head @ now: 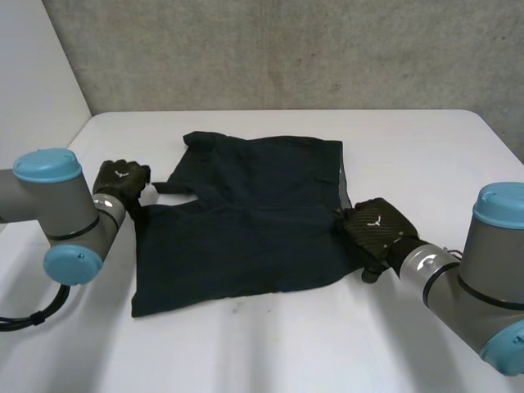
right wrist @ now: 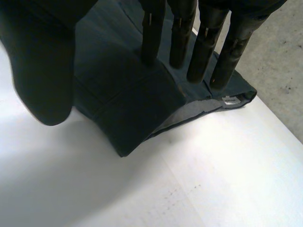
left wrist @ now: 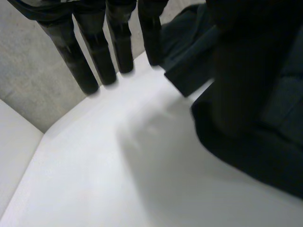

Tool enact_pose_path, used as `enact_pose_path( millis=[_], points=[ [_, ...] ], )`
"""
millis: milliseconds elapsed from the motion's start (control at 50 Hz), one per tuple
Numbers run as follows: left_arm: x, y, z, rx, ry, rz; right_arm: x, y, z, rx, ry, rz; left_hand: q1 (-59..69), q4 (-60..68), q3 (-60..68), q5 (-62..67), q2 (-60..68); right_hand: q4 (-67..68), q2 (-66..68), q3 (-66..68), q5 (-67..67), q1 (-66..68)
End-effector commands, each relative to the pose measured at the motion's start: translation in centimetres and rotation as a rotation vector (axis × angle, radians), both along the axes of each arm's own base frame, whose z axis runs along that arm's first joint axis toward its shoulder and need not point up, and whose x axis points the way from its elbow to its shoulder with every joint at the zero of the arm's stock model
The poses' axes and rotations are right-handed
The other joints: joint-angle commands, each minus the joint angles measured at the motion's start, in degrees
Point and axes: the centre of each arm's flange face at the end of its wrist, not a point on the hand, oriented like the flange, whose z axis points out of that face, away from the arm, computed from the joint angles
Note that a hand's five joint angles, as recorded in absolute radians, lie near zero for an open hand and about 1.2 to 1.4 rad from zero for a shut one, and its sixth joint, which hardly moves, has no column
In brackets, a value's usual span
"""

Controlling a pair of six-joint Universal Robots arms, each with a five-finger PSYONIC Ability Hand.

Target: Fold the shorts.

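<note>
Grey joints with light-blue caps sit closest in the head view. The left arm (head: 57, 214) is on one side and the right arm (head: 485, 274) on the other, both reaching over the white counter (head: 327, 348). Between them, in the middle of the counter, lie the shorts (head: 246, 225). They are very dark navy, almost black, spread flat with soft creases and wider along the near edge. The far left corner is a little bunched, and a narrow tab of cloth (head: 173, 190) sticks out from the left edge. Along the right edge the cloth is turned up slightly, showing a paler grey inner side. In the right wrist view a small white label (right wrist: 230, 100) sits at that raised edge.

The left hand (head: 121, 182) rests just beside the shorts' left edge, close to the tab. In its wrist view its fingers (left wrist: 97, 54) are straight and side by side, with their tips at the bare counter next to the cloth. The thumb (left wrist: 236, 75) stands well apart, so the hand is wide open. Whether the thumb touches the cloth cannot be told.

The right hand (head: 377, 229) lies on the shorts' right edge. Its straight fingers (right wrist: 203, 49) rest with their tips on the cloth near the raised edge. Its thumb (right wrist: 42, 75) is held apart, so this hand is wide open too.

A grey concrete wall (head: 286, 49) rises behind the counter.
</note>
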Motion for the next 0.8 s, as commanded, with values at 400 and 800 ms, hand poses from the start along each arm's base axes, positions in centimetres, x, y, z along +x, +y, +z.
enact_pose_path(
  millis=[400, 800],
  points=[
    [-0.6, 18.0, 7.6, 0.093, 0.102, -0.274, 0.2, -1.0, -1.1, -0.002, 0.003, -0.008, 0.11, -2.36, -1.94, -2.38, -1.67, 52.19, 52.52, 52.21, 53.17, 55.86],
    [0.2, 19.3, 0.0, 0.22, -0.01, -0.195, -0.5, 0.3, -0.1, 0.015, 0.006, -0.019, 14.92, 12.45, 12.87, 12.43, 13.14, 52.19, 52.52, 52.21, 53.17, 55.86]
  ],
)
